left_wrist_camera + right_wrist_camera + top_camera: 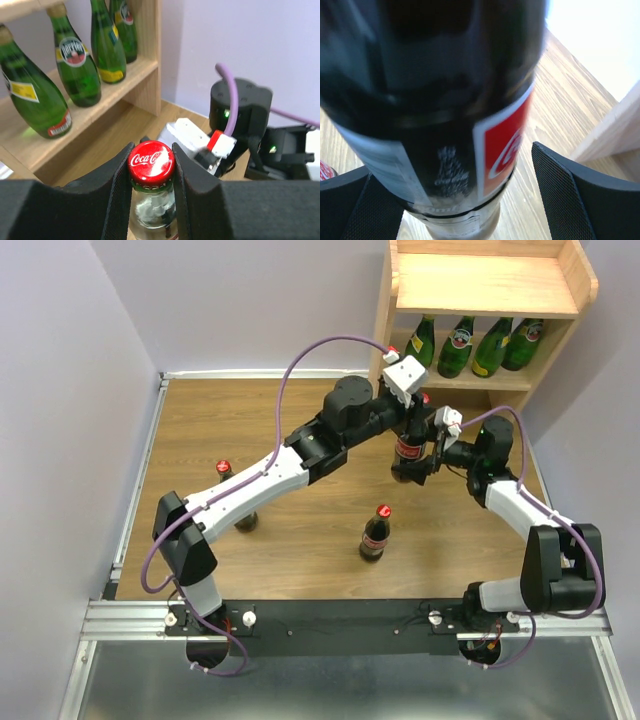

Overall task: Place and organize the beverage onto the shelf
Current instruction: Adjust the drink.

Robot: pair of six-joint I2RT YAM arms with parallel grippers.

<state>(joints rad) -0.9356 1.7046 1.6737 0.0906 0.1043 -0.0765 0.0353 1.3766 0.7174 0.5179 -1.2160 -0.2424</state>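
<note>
My left gripper point(152, 148) is shut on the red cap of a dark cola bottle point(151, 165), in front of the shelf point(485, 285). In the top view the same cola bottle point(405, 453) hangs below the left gripper point(415, 405). My right gripper point(430, 448) stands open around its body. In the right wrist view the cola bottle point(435, 100) fills the space between the right gripper's point(452, 167) fingers, with a gap at the right finger point(570, 190). Several green bottles point(470, 345) with gold caps stand on the shelf's lower tier, where the left wrist view also shows these green bottles point(75, 65).
A second cola bottle point(375, 533) stands upright on the wooden floor near the middle. A third cola bottle point(226, 469) stands at the left, partly hidden behind the left arm. Lilac walls close the left and back sides. The shelf's top board is bare.
</note>
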